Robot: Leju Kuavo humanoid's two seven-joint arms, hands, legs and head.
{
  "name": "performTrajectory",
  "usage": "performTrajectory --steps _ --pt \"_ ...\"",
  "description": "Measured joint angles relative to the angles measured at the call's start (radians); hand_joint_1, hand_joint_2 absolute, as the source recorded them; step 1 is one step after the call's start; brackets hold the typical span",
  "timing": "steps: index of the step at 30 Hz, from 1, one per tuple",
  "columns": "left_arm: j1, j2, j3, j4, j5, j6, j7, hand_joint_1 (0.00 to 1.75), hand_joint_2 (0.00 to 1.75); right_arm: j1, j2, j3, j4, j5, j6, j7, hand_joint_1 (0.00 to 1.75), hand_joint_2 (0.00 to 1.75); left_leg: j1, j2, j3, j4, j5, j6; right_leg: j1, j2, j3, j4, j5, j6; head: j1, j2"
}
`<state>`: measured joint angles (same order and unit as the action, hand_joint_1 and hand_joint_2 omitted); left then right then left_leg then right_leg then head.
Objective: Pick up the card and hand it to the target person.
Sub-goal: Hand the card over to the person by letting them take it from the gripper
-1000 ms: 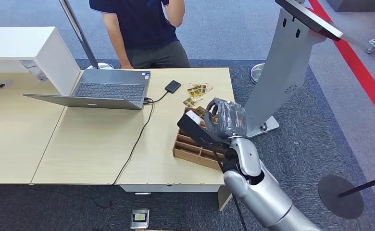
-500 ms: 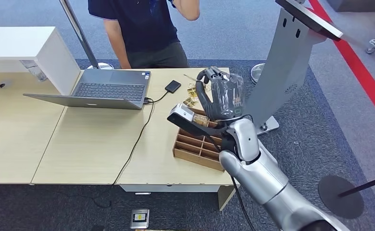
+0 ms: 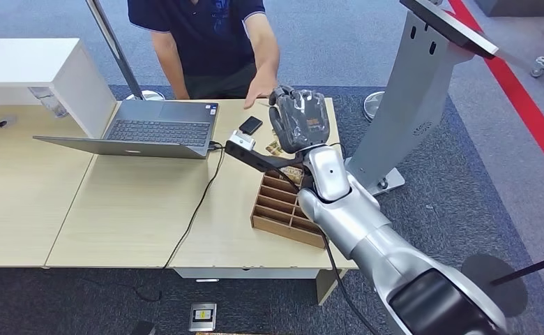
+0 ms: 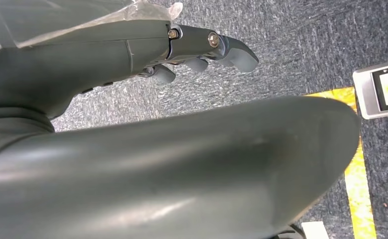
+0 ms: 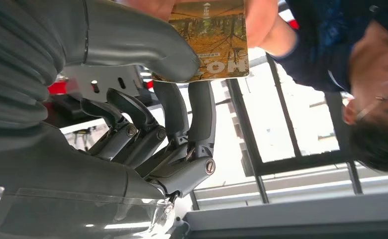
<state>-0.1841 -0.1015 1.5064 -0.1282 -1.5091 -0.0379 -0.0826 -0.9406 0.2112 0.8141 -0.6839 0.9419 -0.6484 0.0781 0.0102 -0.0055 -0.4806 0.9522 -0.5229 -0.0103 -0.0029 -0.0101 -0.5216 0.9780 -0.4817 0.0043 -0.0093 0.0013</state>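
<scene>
My right hand (image 3: 298, 118) is raised over the far edge of the table, close to the person (image 3: 206, 42) standing behind it. In the right wrist view the card (image 5: 209, 40), printed with an autumn forest scene, is pinched between my thumb (image 5: 147, 47) and my dark fingers (image 5: 194, 112). The person's fingers (image 5: 261, 20) touch the card's far end. From the head view their hand (image 3: 262, 91) reaches right beside mine. My left hand (image 4: 207, 47) hangs over the carpet with nothing in it, its fingers held apart from the thumb.
A wooden divided box (image 3: 283, 209) sits on the table (image 3: 116, 209) under my right arm, with loose cards (image 3: 277, 146) and a black device (image 3: 250, 125) beyond it. An open laptop (image 3: 161, 129) lies to the left. A grey kiosk stand (image 3: 416, 91) rises at the right.
My right hand rose from above the wooden box and moved away toward the person. The person lowered an arm and reached out to my hand and the card.
</scene>
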Motion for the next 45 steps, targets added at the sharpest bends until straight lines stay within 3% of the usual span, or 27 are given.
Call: performTrajectory --steps 5,9,21,25,29,33,37,41,45 --pt "0.000 -0.001 -0.001 0.000 0.000 -0.004 0.000 0.00 0.00 -0.035 0.024 0.000 0.103 0.010 0.007 0.031 1.75 1.75 0.000 0.000 0.000 0.000 0.000 0.000 0.000 0.000 0.000 0.000 0.000 0.000 0.000 0.000" --pt "-0.001 -0.001 -0.006 0.000 0.000 -0.004 -0.007 0.00 0.00 -0.048 0.031 0.000 0.158 0.017 0.008 0.045 0.00 1.75 0.000 0.000 0.000 0.000 0.000 0.000 0.000 0.000 0.000 0.000 0.000 0.000 0.000 0.000" --pt "-0.009 -0.001 -0.026 0.000 0.002 -0.005 -0.020 0.00 0.00 -0.075 0.033 -0.003 0.219 -0.017 -0.016 0.002 0.00 1.75 0.000 0.000 0.000 0.000 0.000 0.000 0.000 0.000 0.000 0.000 0.000 0.000 0.000 0.000" --pt "-0.007 -0.001 -0.026 0.000 0.004 0.004 -0.022 0.00 0.00 -0.071 0.035 -0.026 0.197 -0.176 -0.008 -0.095 0.00 1.75 0.000 0.000 0.001 0.000 0.000 0.000 0.000 0.000 0.000 0.000 0.000 0.000 0.000 0.000" --pt "0.001 0.000 -0.025 0.000 0.005 0.013 -0.026 0.00 0.00 -0.038 0.017 -0.065 0.118 -0.462 0.147 -0.179 0.00 1.75 0.000 0.000 0.001 0.000 0.000 0.000 0.000 0.000 0.000 0.000 0.000 0.000 0.000 0.000" --pt "0.016 0.003 -0.024 0.000 0.007 0.015 -0.030 0.00 0.00 0.052 -0.046 -0.108 -0.038 -0.768 0.330 -0.202 0.00 1.75 0.000 0.000 0.001 0.000 0.000 0.000 0.000 0.000 0.000 0.000 0.000 0.000 0.000 0.000" --pt "0.030 0.006 -0.020 0.000 0.011 0.017 -0.044 0.00 0.00 0.188 -0.140 -0.150 -0.239 -0.983 0.433 -0.216 0.00 1.75 0.000 0.000 0.001 0.001 -0.001 0.001 0.000 0.000 0.000 -0.002 0.000 0.000 0.000 0.000" --pt "0.041 0.011 -0.016 0.000 0.014 0.023 -0.050 0.00 0.00 0.347 -0.240 -0.197 -0.447 -1.098 0.480 -0.250 0.00 1.75 0.000 0.000 0.001 0.001 -0.001 0.001 0.000 0.000 0.000 -0.002 0.000 0.000 0.000 0.000" --pt "0.044 0.016 -0.015 0.000 0.017 0.026 -0.051 0.00 0.00 0.487 -0.325 -0.238 -0.626 -1.120 0.491 -0.279 0.00 1.75 0.000 0.000 0.001 0.001 -0.001 0.001 0.000 0.000 0.000 -0.002 0.000 0.000 0.000 0.000"
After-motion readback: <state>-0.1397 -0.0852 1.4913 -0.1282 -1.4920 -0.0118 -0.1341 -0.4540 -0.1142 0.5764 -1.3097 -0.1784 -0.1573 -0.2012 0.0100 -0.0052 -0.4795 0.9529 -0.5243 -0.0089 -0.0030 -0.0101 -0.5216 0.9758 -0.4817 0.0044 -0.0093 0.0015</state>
